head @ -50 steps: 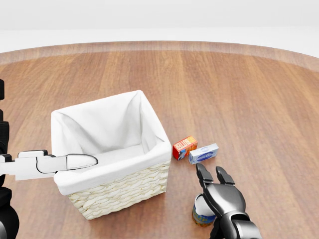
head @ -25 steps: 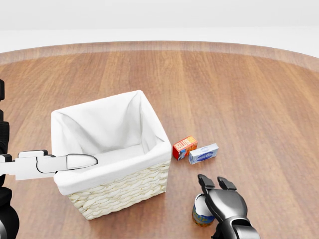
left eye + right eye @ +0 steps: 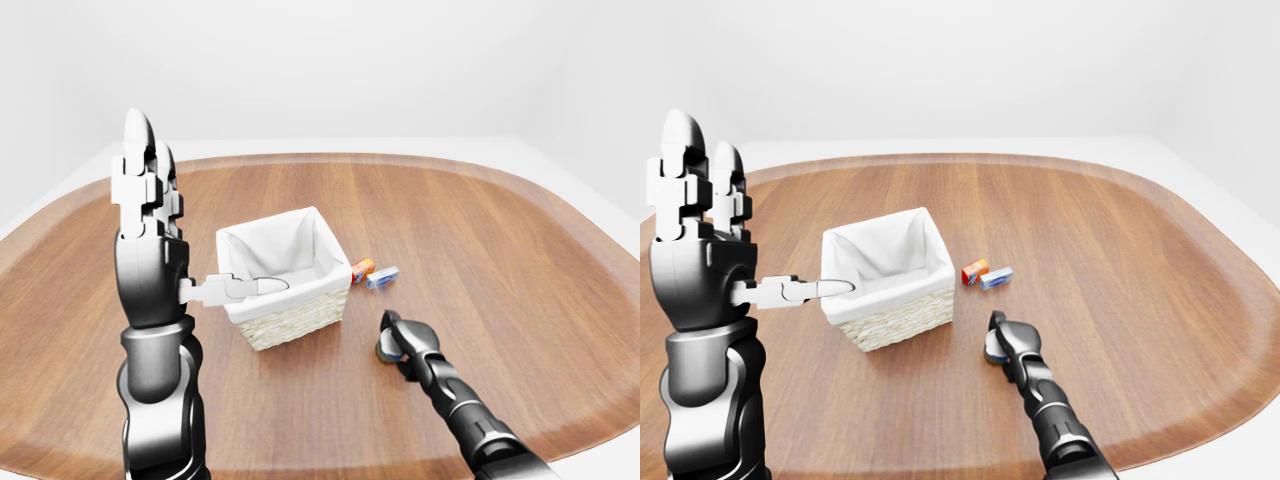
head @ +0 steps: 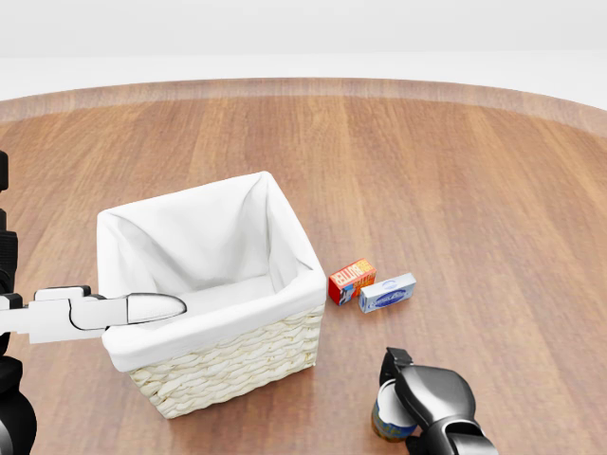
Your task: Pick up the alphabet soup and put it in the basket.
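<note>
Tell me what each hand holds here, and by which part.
Right hand has its fingers curled over the top of the alphabet soup can; whether it's lifted can't be told. Left hand is open, holding nothing.

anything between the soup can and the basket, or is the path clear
Nothing visible stands between them. The right hand is already on the alphabet soup can, with bare wood up to the basket. The orange box and blue box lie off to the side, above the can.

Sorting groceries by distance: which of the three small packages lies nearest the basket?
The red-orange box, almost beside the basket wall; the blue-white box sits past it, the can lower.
</note>
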